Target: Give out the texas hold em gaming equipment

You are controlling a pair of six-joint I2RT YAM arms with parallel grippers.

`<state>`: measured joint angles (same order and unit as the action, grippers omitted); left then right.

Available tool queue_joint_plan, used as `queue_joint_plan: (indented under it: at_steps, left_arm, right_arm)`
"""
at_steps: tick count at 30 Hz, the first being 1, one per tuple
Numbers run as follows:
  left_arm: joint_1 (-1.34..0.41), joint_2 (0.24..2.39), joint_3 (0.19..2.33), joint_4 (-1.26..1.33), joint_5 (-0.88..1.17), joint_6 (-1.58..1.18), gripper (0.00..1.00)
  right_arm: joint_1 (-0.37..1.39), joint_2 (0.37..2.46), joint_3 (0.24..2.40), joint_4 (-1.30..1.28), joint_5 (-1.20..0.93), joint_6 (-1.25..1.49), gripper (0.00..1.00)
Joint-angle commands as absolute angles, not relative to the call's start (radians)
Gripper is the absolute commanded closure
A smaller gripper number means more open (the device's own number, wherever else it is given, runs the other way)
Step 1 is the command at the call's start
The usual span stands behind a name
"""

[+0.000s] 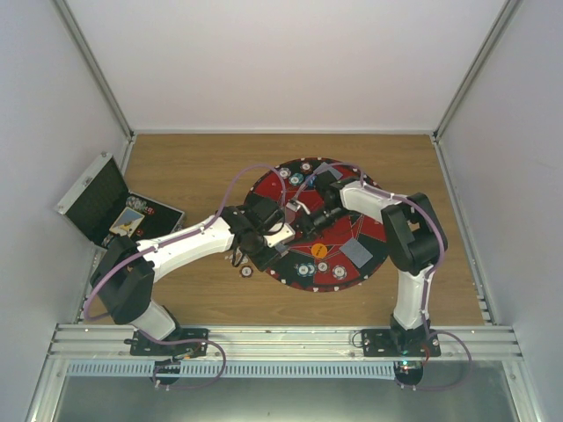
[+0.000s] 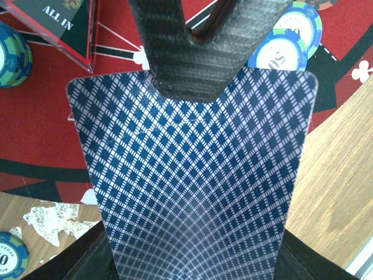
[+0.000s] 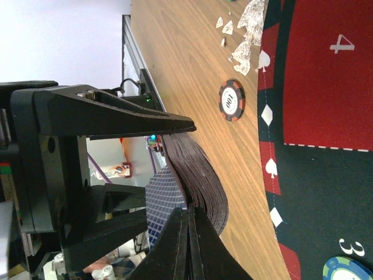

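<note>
While the left claw [image 2: 187, 87] clamps the deck of cards [image 2: 192, 175] over the edge of the mat [image 2: 52, 122], the right claw [image 3: 187, 242] is pinched tight against the deck's end; whether a card sits between its fingers cannot be told. A dark red chip [image 3: 232, 100] lies on the wooden surface [image 3: 186, 52], just beside the mat.

**2 arms, white and black**

The left arm [image 1: 189, 239] and the right arm [image 1: 412, 294] have white shells and black joints. A thin lilac cable [image 1: 249, 170] runs along each. The left fingers [image 2: 186, 58] are black with a ribbed weave; the right fingers [image 3: 172, 248] are plain black.
</note>
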<state>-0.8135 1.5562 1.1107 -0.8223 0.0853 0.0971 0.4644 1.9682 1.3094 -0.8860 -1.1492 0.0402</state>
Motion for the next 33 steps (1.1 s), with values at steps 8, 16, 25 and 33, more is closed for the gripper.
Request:
queue_joint_plan:
  at_steps: [8,16,25,33]
  left_arm:
    - [-0.812,1.523,1.103,-0.793,0.065,0.095,0.47]
    - [-0.781,1.510,1.089,-0.791,0.057,0.099,0.47]
    - [-0.716,1.455,1.073,-0.805,0.036,0.084,0.47]
    - [-0.703,1.461,1.096,-0.816,0.031,0.091,0.47]
  right_arm:
    - [0.379,1.892,1.332,-0.859,-1.145,0.086,0.99]
    - [0.255,1.826,1.287,-0.863,-1.083,0.080,0.99]
    - [0.240,1.845,1.230,-0.844,-0.999,0.046,0.99]
    - [0.352,1.926,1.211,-0.727,-1.002,0.105,0.99]
